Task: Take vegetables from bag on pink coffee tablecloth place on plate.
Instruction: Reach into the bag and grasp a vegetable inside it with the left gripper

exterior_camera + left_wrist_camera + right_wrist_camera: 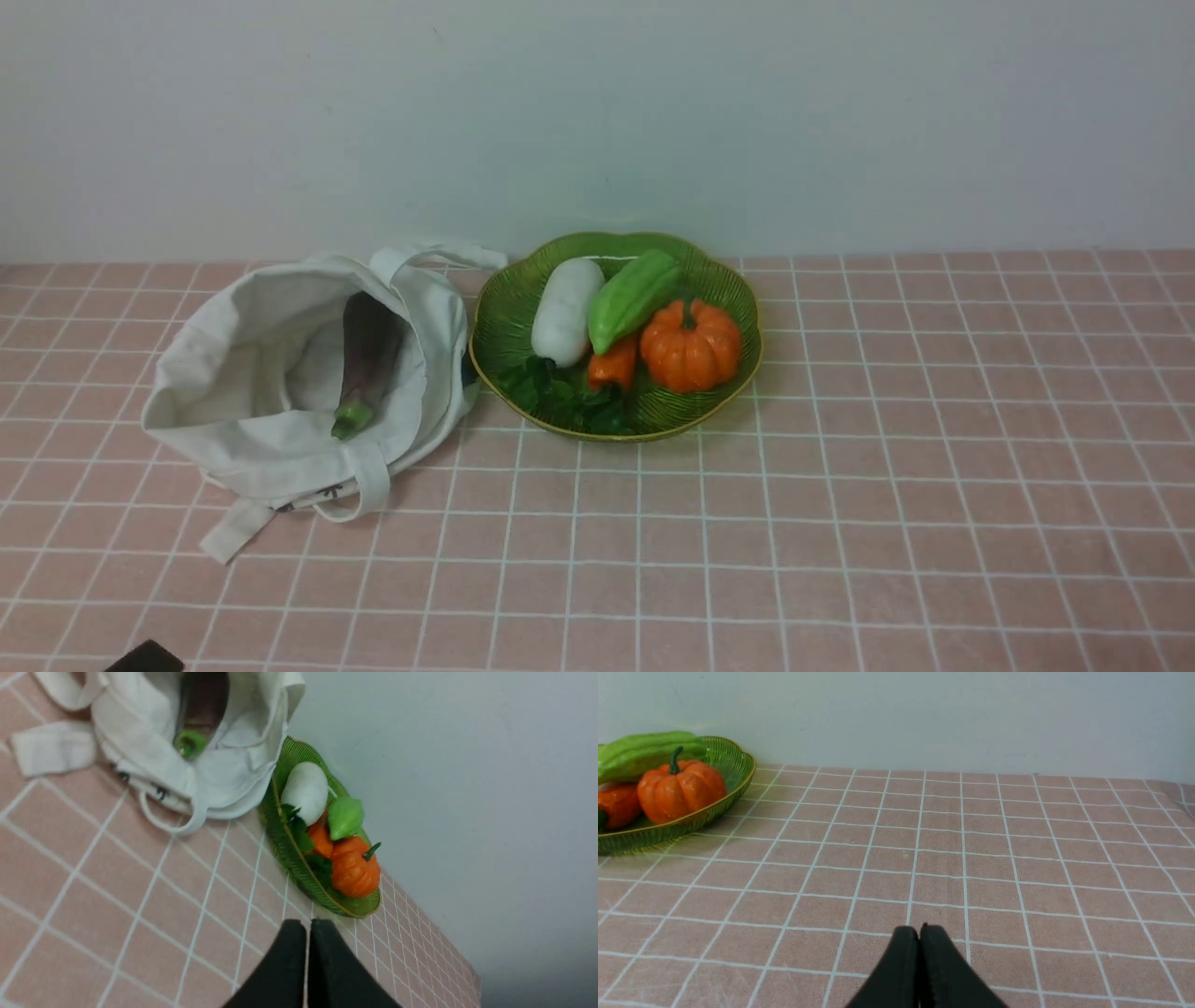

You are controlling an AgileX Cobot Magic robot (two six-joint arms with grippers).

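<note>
The dark purple eggplant (367,359) lies inside the open off-white bag (280,439) at the left, its green stem end toward me. In the left wrist view only the eggplant's stem end (189,744) shows in the bag (224,765). The green scalloped plate (724,280) stands right of the bag on the pink checked tablecloth (840,523). My left gripper (308,926) is shut and empty, well short of bag and plate (285,844). My right gripper (920,931) is shut and empty over bare cloth, right of the plate (733,765).
The plate holds a white radish-like vegetable (566,311), a green ridged gourd (633,299), an orange pumpkin (691,345), a small orange pepper (613,366) and dark leafy greens (560,397). A pale wall rises just behind the table.
</note>
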